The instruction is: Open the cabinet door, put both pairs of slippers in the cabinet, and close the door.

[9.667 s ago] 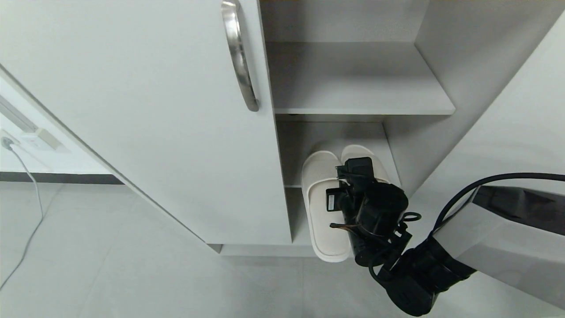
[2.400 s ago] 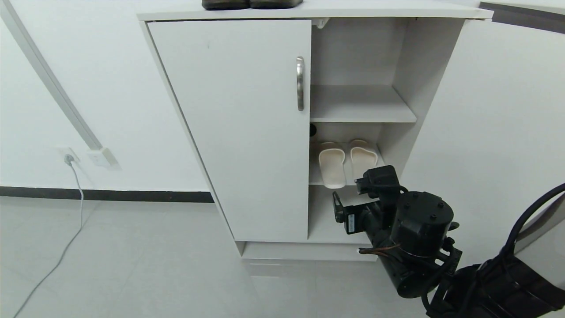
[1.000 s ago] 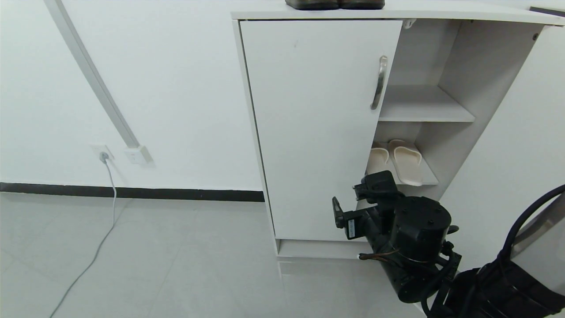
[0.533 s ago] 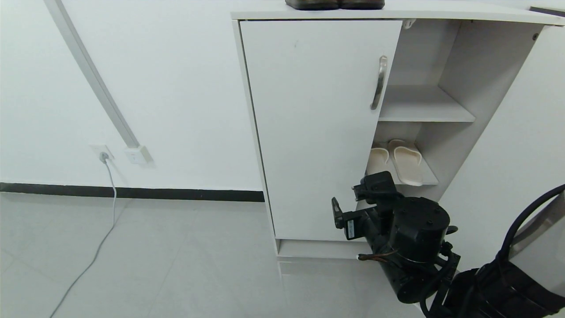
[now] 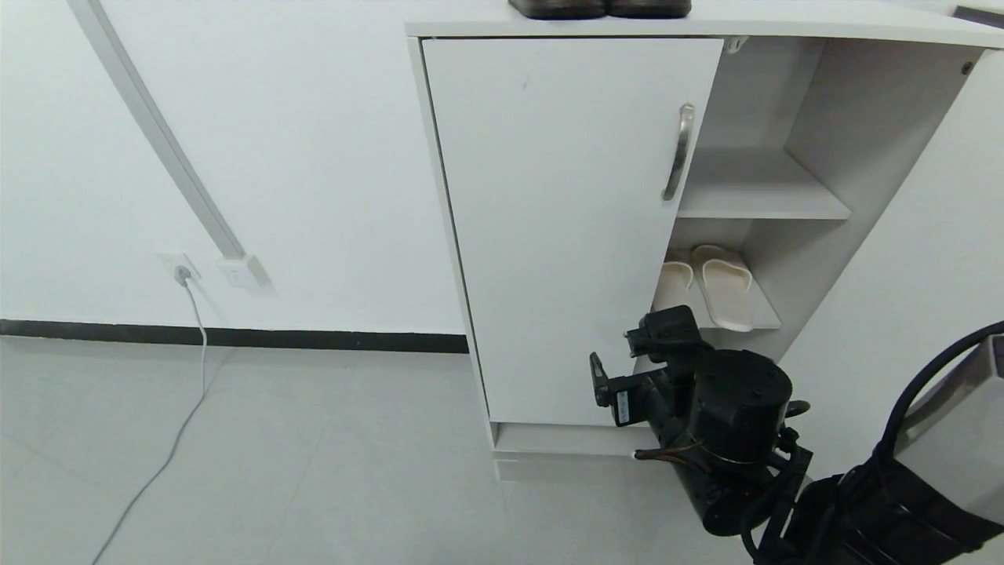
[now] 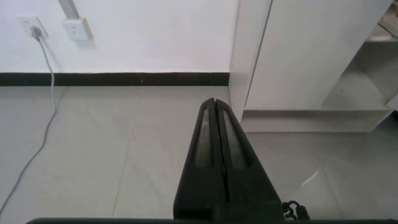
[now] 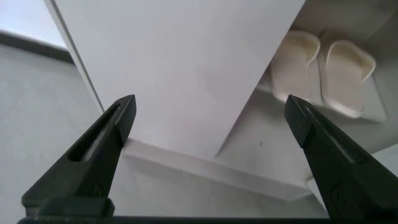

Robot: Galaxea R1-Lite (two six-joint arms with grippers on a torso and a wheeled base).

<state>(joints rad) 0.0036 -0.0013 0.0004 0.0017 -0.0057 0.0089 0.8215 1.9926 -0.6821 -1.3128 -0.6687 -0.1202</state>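
The cream slippers [image 5: 725,290] lie side by side on the middle shelf [image 5: 767,322] of the cabinet's right compartment, toes toward the far wall. The left one is partly hidden behind the closed left door [image 5: 565,227]. They look like one-piece moulded foam, so they are probably light, soft and somewhat springy. A pinch on the thick strap over the toes, or across both inner sole edges at once, would likely hold better than a grip on the flat sole, which could bend.

A dark pair of footwear [image 5: 600,8] sits on the cabinet top [image 5: 784,30], cut off at the frame edge. Whether these are the second pair of slippers cannot be told, nor how stiff they are.

The right door [image 5: 902,259] stands swung open on the right. It is a flat light-looking panel that should swing freely with a push on its face near the free edge.

The right gripper [image 7: 210,109] hangs near the foot of the cabinet, below the slippers and well apart from them, its fingers spread wide with nothing between them. The left gripper [image 6: 214,109] is over the bare floor [image 6: 93,155] to the left, fingers pressed together and holding nothing.
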